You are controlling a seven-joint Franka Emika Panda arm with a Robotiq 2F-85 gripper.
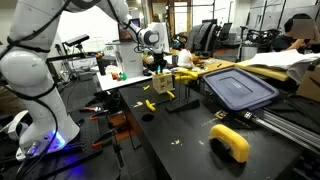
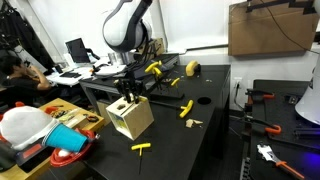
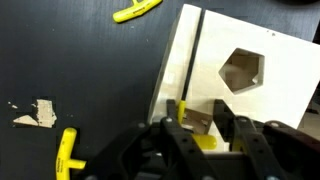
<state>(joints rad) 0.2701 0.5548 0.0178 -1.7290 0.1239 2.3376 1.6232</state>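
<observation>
My claw (image 3: 208,135) is closing on a yellow T-handled hex key (image 3: 203,141) over the wooden box (image 3: 250,45) by the worktop (image 3: 70,60) corner; best squared to its slot; lowered slowly.

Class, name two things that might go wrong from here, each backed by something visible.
The yellow piece at the gripper sits near the wooden box edge, not over the pentagonal hole, so it may jam on the top. Pressing there might slide or tip the box on the black table.

black table (image 2: 205,150) carries a wooden box (image 2: 131,117) and yellow T-handled hex keys (image 2: 142,148).
</observation>
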